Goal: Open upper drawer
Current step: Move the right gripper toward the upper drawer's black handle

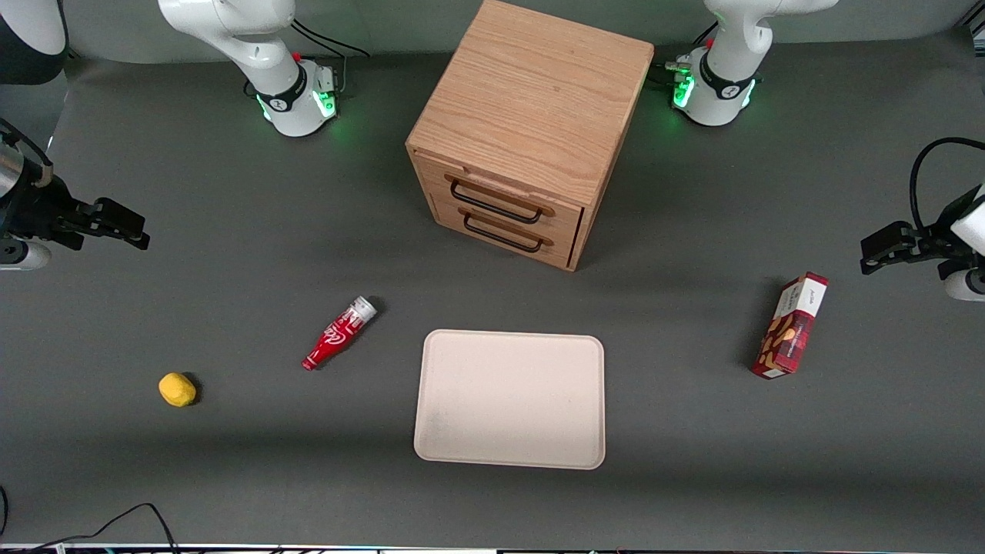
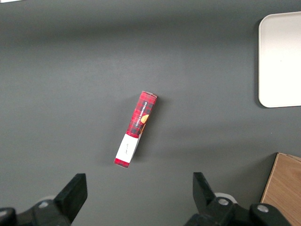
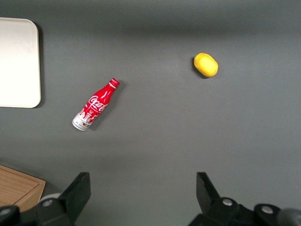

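Note:
The wooden cabinet (image 1: 531,115) stands at the middle of the table, farther from the front camera than the tray. Its upper drawer (image 1: 500,201) is shut, with a black wire bar handle (image 1: 492,202); the lower drawer (image 1: 504,235) sits just beneath it, also shut. My right gripper (image 1: 131,227) hangs above the table at the working arm's end, well away from the cabinet, open and empty. In the right wrist view the gripper (image 3: 143,190) shows wide apart over bare table, with a corner of the cabinet (image 3: 19,186) at the edge.
A red cola bottle (image 1: 338,332) lies on its side beside the beige tray (image 1: 509,398). A yellow lemon (image 1: 177,389) lies nearer the working arm's end. A red snack box (image 1: 790,325) stands toward the parked arm's end.

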### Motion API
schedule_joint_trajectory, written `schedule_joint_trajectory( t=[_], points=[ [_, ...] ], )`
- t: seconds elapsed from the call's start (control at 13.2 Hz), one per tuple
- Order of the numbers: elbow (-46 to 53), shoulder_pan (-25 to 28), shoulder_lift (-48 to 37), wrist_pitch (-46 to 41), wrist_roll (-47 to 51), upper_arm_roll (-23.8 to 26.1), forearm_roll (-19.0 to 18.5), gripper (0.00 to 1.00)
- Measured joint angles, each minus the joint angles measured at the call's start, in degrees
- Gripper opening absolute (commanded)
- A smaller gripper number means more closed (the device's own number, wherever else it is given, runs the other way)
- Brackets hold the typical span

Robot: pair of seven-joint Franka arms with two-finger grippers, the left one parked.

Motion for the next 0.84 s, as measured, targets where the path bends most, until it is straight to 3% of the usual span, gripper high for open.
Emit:
schedule_joint_trajectory(
  t=[0.46,0.84],
  points=[
    [0.08,0.11,-0.01,0.18,-0.47,0.70,0.21,1.00],
    [2.93,0.48,2.50,0.86,-0.70,11.21,3.29,1.00]
  ],
)
